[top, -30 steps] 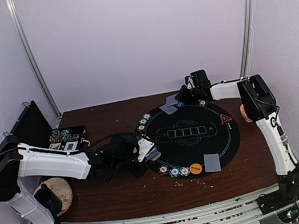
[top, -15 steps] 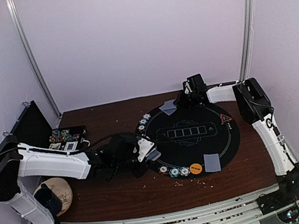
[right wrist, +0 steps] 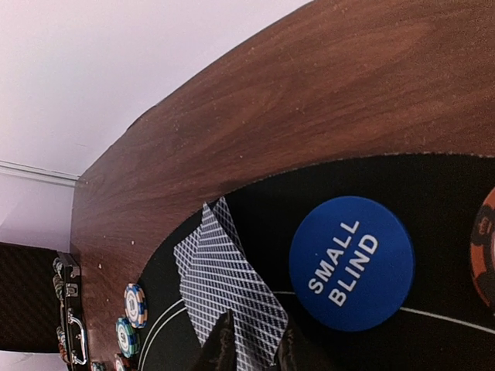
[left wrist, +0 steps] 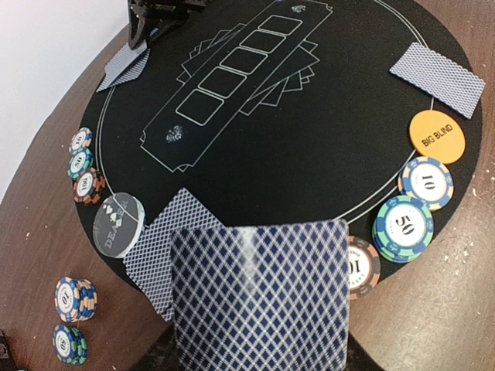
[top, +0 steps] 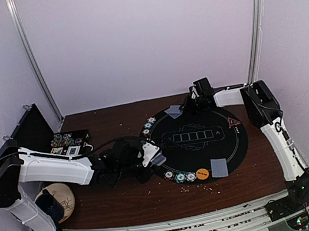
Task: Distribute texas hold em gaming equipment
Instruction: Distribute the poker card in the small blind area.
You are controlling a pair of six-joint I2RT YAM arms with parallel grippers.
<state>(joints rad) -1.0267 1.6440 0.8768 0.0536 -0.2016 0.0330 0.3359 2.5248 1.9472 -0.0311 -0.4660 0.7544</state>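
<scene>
My left gripper (top: 151,154) hangs at the mat's left rim, shut on a stack of blue-backed playing cards (left wrist: 259,297) that hides its fingers. Two dealt cards (left wrist: 162,251) lie below it beside a clear dealer disc (left wrist: 118,224). My right gripper (right wrist: 259,344) is at the mat's far edge, its fingertips (right wrist: 224,344) slightly apart just above two overlapping cards (right wrist: 228,290). A blue small-blind disc (right wrist: 352,263) lies right next to them. The orange big-blind disc (left wrist: 435,137), striped chips (left wrist: 402,228) and another card pair (left wrist: 437,68) sit at the near right rim.
The round black mat (top: 202,150) fills the table's middle, with a red triangle marker (top: 233,122) at its right. An open black chip case (top: 69,141) stands at the back left. Two chip stacks (left wrist: 75,299) sit on the wood. A patterned bowl (top: 252,115) is behind the right arm.
The right arm has drawn in a little at the far edge and its jaws have parted over the far cards. The left arm has stayed still with its cards.
</scene>
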